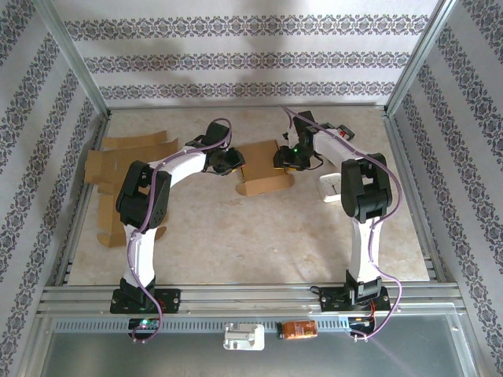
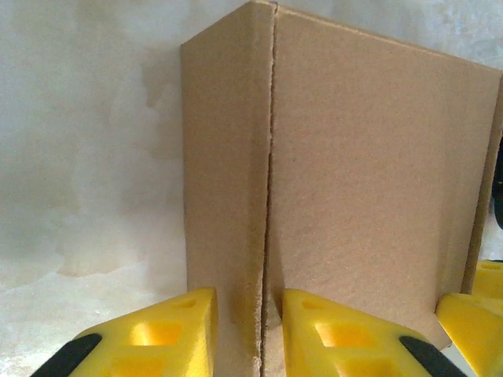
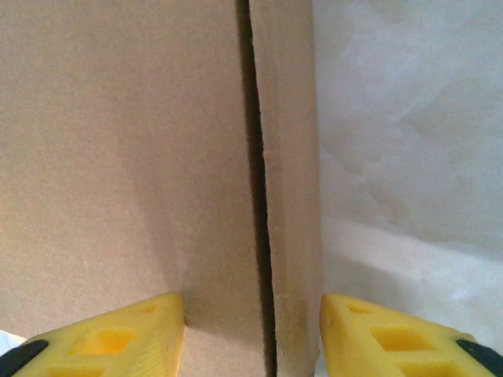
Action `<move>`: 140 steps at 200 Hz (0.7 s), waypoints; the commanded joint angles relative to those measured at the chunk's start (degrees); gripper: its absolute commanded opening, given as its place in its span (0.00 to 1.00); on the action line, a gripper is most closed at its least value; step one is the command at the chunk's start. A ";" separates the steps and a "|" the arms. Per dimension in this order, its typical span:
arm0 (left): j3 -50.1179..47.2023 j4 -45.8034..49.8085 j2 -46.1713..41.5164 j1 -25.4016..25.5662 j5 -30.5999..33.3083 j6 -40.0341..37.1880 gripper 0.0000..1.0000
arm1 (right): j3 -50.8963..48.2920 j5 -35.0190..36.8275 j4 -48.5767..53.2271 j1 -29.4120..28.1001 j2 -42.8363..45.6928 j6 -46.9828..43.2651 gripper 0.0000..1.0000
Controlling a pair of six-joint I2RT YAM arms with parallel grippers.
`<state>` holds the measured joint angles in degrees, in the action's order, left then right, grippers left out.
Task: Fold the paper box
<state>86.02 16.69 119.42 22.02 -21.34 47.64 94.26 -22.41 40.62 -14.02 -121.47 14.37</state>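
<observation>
Since the box point(image 1: 263, 169) sits on the bench point(image 1: 259, 243) with its long axis roughly left to right, each end faces one arm equally: left jaws straddle its left corner crease, right jaws its right corner, both part-spread. Whether they pinch cardboard I cannot tell.

You've got two arms: left arm point(image 1: 145, 200), right arm point(image 1: 363, 196). Two claws: left claw point(image 1: 232, 162), right claw point(image 1: 284, 161). One paper box point(image 1: 263, 171) on tabletop point(image 1: 259, 236). Several flat cardboard sheets point(image 1: 118, 169), overlapping, exact count unclear. One white block point(image 1: 330, 187). Near rail: one white unit point(image 1: 243, 338), one orange unit point(image 1: 299, 330).
</observation>
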 commanded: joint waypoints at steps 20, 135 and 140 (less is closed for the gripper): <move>0.29 3.79 -1.37 0.17 2.49 -2.44 0.44 | -1.43 0.31 -1.08 0.86 5.16 1.66 0.59; 1.00 3.05 -1.46 -1.10 0.35 -4.31 0.48 | -4.50 -2.81 -8.60 2.92 0.24 4.28 0.33; 0.97 3.09 -1.51 -1.15 0.34 -4.44 0.48 | -4.68 -2.81 -8.79 2.91 0.10 4.43 0.32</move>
<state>86.39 18.28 119.39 21.63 -20.10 44.93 91.09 -23.42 33.47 -11.00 -119.57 18.50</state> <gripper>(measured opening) 0.480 0.334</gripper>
